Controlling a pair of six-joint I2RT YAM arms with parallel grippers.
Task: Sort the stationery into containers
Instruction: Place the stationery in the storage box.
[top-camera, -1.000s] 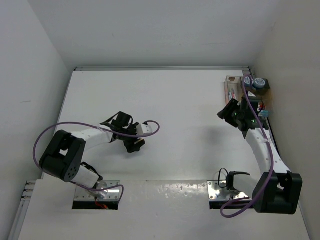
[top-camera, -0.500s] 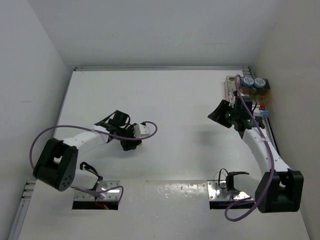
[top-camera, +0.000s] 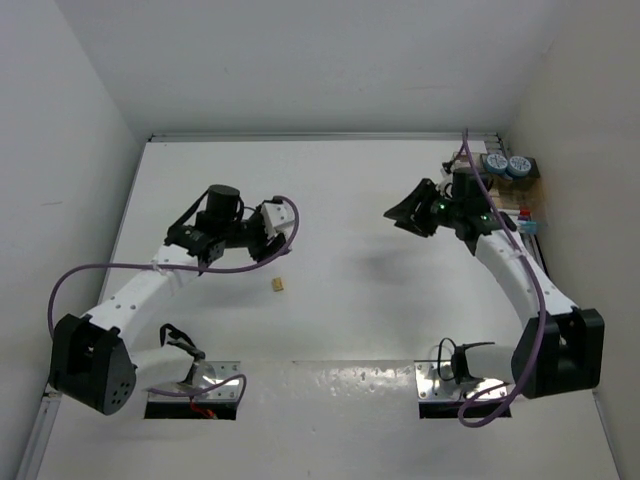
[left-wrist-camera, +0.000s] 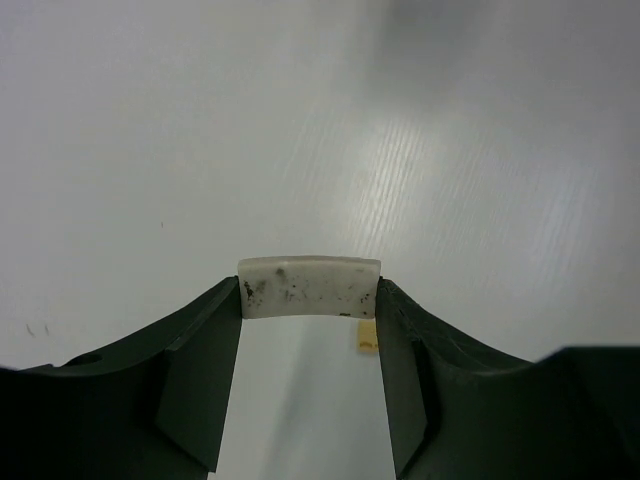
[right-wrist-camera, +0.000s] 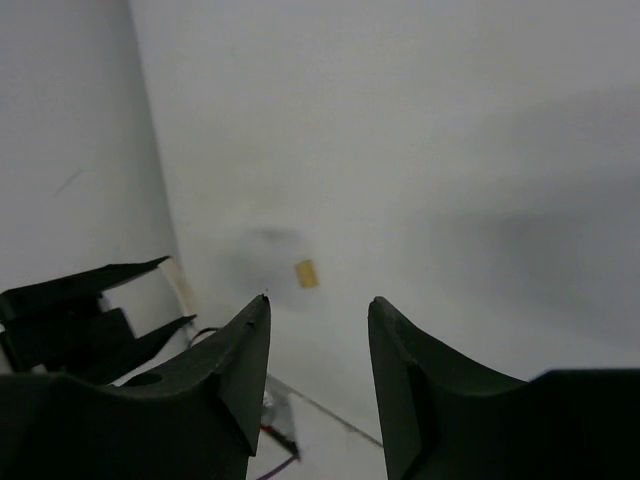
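Apparently a transfer step was in hand. The containers (top-camera: 535, 180) stood at the table's far right edge. The left gripper (left-wrist-camera: 310, 300), well apart from them, was clamped on a white block (left-wrist-camera: 310, 285). The right gripper (right-wrist-camera: 320, 300) was apart and empty. A tan block (top-camera: 277, 286) lay loose. Next, I think, the white block needed carrying across.

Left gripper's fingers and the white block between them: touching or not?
Touching. The left wrist view shows the white block spanning the left gripper, each end flush against one of the fingers.

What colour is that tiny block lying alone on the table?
Tan, a yellowish brown. The tiny tan block shows best in the top external view.
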